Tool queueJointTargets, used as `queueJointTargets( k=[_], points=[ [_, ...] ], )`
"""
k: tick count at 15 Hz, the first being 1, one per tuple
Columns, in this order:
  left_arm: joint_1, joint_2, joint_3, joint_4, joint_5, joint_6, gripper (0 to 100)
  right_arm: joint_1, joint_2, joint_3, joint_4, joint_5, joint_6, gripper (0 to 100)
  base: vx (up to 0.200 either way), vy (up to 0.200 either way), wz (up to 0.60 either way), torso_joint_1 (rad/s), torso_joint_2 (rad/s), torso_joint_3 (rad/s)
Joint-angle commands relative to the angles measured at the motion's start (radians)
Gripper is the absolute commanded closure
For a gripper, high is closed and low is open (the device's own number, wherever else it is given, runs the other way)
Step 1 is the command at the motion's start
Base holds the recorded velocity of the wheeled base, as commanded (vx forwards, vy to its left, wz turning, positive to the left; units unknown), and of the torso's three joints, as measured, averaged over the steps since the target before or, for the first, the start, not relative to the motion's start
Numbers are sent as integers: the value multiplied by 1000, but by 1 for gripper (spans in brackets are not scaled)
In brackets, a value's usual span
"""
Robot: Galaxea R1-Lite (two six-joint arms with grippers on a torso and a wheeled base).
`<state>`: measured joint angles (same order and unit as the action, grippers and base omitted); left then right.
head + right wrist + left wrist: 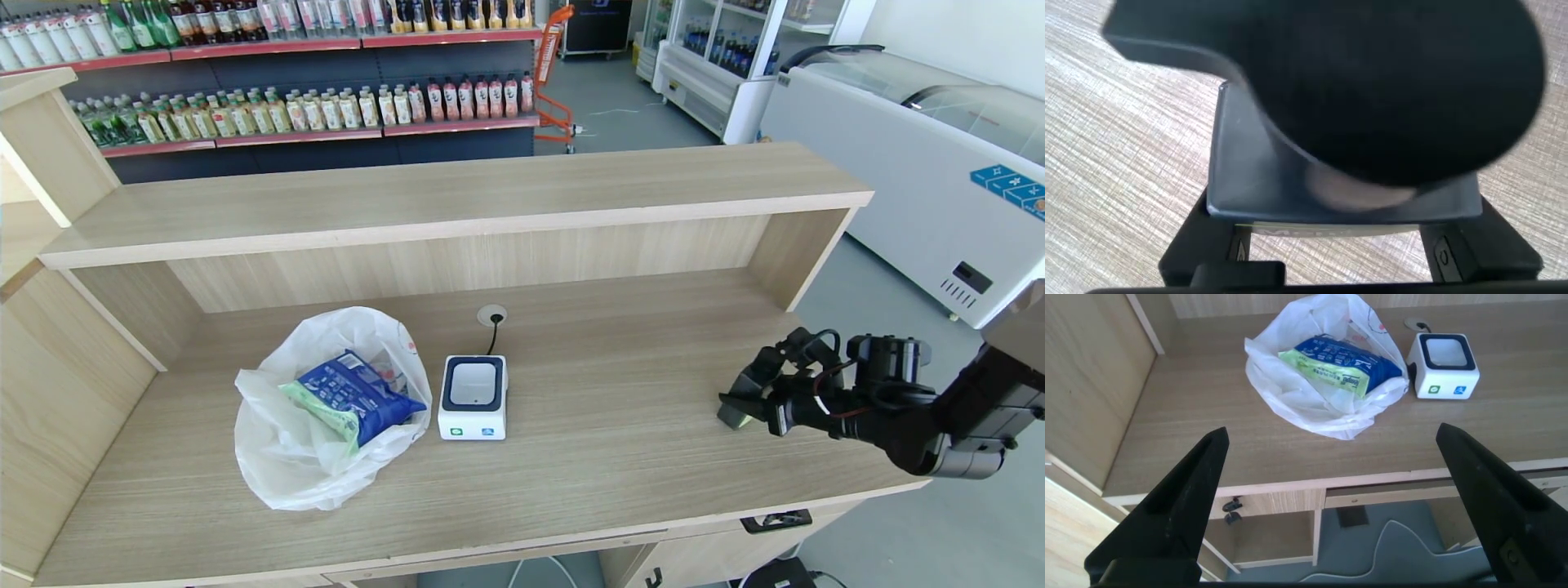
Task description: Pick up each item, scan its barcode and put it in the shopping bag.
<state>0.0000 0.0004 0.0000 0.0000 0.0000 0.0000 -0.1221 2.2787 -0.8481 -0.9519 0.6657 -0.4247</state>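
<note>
A white plastic shopping bag lies open on the left of the wooden counter, with a blue packet and a green packet inside it. Beside the bag stands a white barcode scanner, window facing up. At the counter's right end my right gripper is closing on a small dark grey item with a yellow-green patch, low at the counter top. My left gripper hangs open in front of the counter's near edge, nothing between its fingers; bag and scanner lie beyond it.
A raised shelf runs along the back of the counter, with side walls at both ends. The scanner's cable goes into a round grommet. Bare counter stretches between scanner and right gripper. Drawers sit under the front edge.
</note>
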Motion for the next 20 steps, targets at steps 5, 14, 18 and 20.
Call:
queueJointTargets(
  k=[5, 14, 18, 20],
  points=[
    [0, 0, 0, 0, 0, 0, 0, 1, -42, -2, -2, 12, -2, 100, 0, 0, 0, 0, 0, 0],
    [0, 0, 0, 0, 0, 0, 0, 61, -418, -5, -237, 268, 99, 100, 0, 0, 0, 0, 0, 0],
    [0, 0, 0, 0, 0, 0, 0, 260, -527, -83, -358, 265, 126, 100, 0, 0, 0, 0, 0, 0],
    [0, 0, 0, 0, 0, 0, 0, 380, -571, -85, -381, 265, 63, 100, 0, 0, 0, 0, 0, 0]
  ],
)
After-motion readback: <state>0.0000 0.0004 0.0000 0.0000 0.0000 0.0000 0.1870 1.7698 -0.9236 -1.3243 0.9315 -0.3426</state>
